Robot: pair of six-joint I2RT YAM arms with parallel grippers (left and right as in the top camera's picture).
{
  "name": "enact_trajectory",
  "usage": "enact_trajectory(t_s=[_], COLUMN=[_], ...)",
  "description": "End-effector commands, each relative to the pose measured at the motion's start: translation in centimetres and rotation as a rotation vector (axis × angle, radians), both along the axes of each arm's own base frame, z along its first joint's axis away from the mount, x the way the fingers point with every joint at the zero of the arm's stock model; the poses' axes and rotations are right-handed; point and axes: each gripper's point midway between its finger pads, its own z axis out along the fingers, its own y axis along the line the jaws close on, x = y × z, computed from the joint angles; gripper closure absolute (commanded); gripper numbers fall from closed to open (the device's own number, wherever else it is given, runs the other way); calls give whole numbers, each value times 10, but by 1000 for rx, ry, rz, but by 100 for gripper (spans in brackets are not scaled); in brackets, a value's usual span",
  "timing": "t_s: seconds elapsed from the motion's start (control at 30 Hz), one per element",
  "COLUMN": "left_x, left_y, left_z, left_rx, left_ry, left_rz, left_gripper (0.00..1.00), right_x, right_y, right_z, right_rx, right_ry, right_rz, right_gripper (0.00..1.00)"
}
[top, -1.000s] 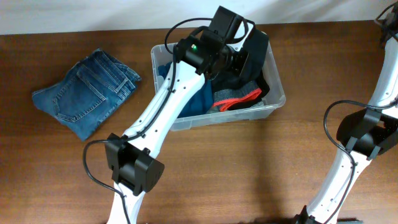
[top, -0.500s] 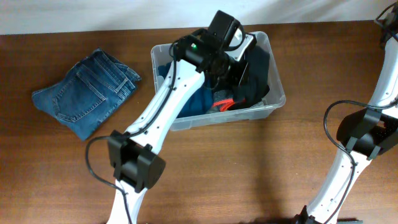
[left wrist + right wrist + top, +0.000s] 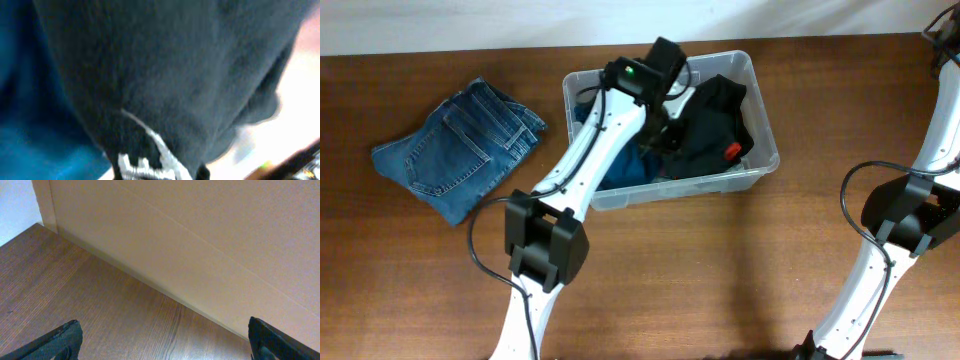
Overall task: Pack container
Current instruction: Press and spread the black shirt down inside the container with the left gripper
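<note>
Left arm (image 3: 592, 150) is down inside the container (image 3: 682, 192), back-centre on the counter (image 3: 720, 285), nose buried in a dark garment (image 3: 712, 120) beside a blue one (image 3: 625, 168). That reads as the tucking-in step, though cloth hides the left jaws and I cannot tell whether they grip or gape. The right jaws are spread wide on nothing, parked far right by the wall. The count: one container, two garments showing inside, one folded pair of jeans (image 3: 460, 148) out on the counter, so next up, I'd say, is letting go cleanly, lifting clear of the rim and swinging left for the denim.
</note>
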Motion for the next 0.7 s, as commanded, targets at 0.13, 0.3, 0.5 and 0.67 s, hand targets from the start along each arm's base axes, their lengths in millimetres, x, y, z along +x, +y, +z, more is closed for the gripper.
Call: enact_trajectory(t_s=[0.13, 0.3, 0.5, 0.67], left_x=[12, 17, 46, 62], left_y=[42, 51, 102, 102], left_z=[0, 6, 41, 68], left_rx=[195, 209, 352, 302], left_ry=[-68, -88, -235, -324], left_rz=[59, 79, 248, 284], left_gripper=[24, 1, 1, 0], right_x=[-2, -2, -2, -2], right_y=[0, 0, 0, 0], right_z=[17, 17, 17, 17], right_rx=[-20, -20, -20, -20], right_ry=[-39, -39, -39, -39], right_rz=[-7, -7, -7, -7], right_gripper=[1, 2, 2, 1])
